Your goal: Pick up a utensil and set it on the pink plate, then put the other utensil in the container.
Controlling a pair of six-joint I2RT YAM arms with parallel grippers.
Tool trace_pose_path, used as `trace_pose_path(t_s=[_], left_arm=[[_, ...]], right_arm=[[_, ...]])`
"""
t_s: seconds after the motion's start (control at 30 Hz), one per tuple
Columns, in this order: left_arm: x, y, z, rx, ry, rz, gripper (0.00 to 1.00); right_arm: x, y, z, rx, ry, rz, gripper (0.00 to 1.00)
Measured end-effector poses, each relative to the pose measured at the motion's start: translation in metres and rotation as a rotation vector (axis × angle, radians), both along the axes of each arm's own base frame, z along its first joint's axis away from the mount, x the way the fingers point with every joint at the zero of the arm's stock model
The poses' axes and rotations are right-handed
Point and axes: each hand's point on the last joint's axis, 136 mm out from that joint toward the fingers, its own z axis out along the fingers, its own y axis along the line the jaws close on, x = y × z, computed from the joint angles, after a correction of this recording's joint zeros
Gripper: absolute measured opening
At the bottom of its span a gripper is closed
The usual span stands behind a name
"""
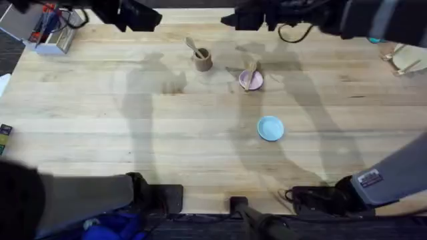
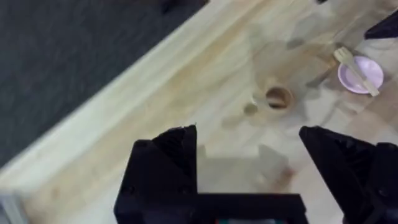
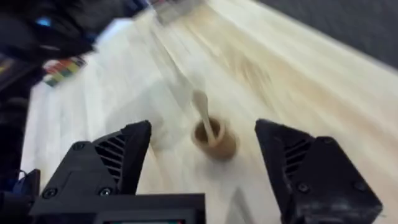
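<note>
The tan container (image 1: 203, 61) stands on the table's far side with the wooden spoon (image 1: 194, 46) leaning in it. To its right, the pronged utensil (image 1: 249, 75) lies across the pink plate (image 1: 253, 83). My left gripper (image 1: 142, 19) hovers high at the far left, open and holding nothing. In its wrist view (image 2: 249, 134) the container (image 2: 278, 98) and the plate (image 2: 360, 78) with the fork (image 2: 356, 63) lie well beyond it. My right gripper (image 1: 235, 19) hangs open and raised behind the plate. Between its fingers (image 3: 204, 127) I see the container (image 3: 216, 142) and spoon (image 3: 201, 109) farther off.
A light-blue plate (image 1: 270, 128) sits mid-table, nearer than the pink one. A clear box of pens and scissors (image 1: 48, 30) stands at the far left corner. More pale utensils (image 1: 402, 61) lie at the far right edge. The far table edge (image 2: 155, 59) runs close behind the left gripper.
</note>
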Motion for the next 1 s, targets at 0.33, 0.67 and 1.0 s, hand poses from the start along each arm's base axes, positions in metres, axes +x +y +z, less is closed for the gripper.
trace_pose_path(t_s=[0.33,0.67,1.0], left_arm=[[-0.069,0.010,0.025,0.024,0.130,0.221,0.994],[-0.119,0.013,0.029,0.030,0.226,0.351,0.995],[-0.134,0.015,0.036,0.042,0.213,0.388,0.995]], right_arm=[[-0.045,-0.059,0.002,-0.305,0.184,-0.256,0.995],[-0.100,-0.135,0.052,-0.465,0.170,-0.515,0.995],[-0.153,-0.204,0.071,-0.651,0.172,-0.779,0.996]])
